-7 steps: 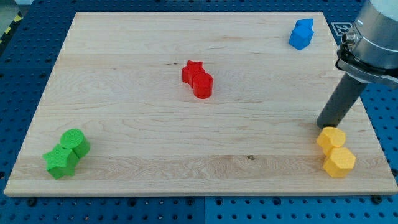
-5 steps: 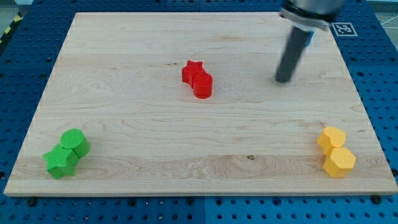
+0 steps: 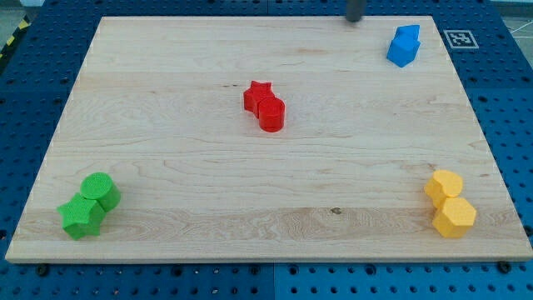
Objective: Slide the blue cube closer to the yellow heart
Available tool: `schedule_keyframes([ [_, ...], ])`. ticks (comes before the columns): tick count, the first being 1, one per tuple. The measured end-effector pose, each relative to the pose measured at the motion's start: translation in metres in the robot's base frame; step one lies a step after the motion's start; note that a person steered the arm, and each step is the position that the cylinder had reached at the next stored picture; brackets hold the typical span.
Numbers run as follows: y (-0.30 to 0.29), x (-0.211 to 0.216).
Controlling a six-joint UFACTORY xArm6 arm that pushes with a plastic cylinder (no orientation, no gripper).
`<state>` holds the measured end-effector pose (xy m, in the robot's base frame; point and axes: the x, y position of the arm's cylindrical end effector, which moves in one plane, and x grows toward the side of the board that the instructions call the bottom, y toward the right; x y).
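Presently, the rod's tip is seen at the view's top edge, left of the small blue plastic cube and apart from it. The tool has no jaws, so nothing is gripped. A push struck off-centre could spin the cube or run it off the light wooden surface. The yellow heart-shaped block lies well apart, bottom right, touching a yellow hexagonal block.

Wooden board on blue pegboard table
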<state>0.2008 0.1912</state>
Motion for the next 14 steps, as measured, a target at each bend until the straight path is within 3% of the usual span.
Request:
schedule_keyframes([
  [1, 0.048, 0.008],
  [2, 0.052, 0.008],
  [9, 0.029, 0.131],
  [10, 0.029, 0.134],
  [11, 0.016, 0.102],
  [12, -0.001, 0.109],
  [13, -0.009, 0.130],
  [14, -0.009, 0.178],
])
